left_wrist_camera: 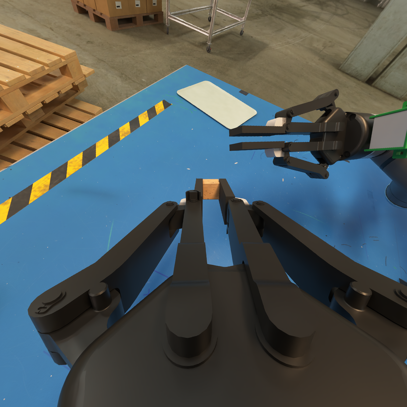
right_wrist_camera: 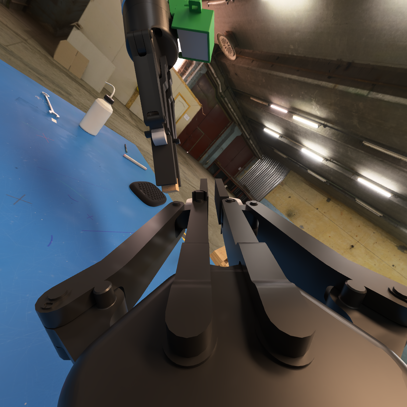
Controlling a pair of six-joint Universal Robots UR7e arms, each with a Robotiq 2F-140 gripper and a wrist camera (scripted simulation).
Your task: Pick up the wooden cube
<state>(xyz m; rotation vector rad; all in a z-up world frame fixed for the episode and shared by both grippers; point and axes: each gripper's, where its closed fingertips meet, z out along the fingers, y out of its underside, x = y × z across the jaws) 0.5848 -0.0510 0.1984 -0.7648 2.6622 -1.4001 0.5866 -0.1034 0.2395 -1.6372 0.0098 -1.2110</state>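
The wooden cube (left_wrist_camera: 211, 189) is a small light-brown block clamped between the fingertips of my left gripper (left_wrist_camera: 211, 187), which is shut on it. In the right wrist view the left gripper hangs fingers-down and holds the cube (right_wrist_camera: 170, 187) clear above the blue table (right_wrist_camera: 44, 198). My right gripper (right_wrist_camera: 211, 187) is closed to a narrow gap with nothing between its fingers. It lies level above the table, right of and beyond the cube, and shows in the left wrist view (left_wrist_camera: 230, 139) pointing left.
A flat white tray (left_wrist_camera: 217, 103) lies near the table's far corner, with a yellow-black striped tape (left_wrist_camera: 88, 152) to its left. Wooden pallets (left_wrist_camera: 33, 77) and a metal cart (left_wrist_camera: 209, 22) stand on the floor. A white bottle (right_wrist_camera: 97, 116), wrench (right_wrist_camera: 50, 105), pen (right_wrist_camera: 134, 161) and black pad (right_wrist_camera: 148, 193) lie on the table.
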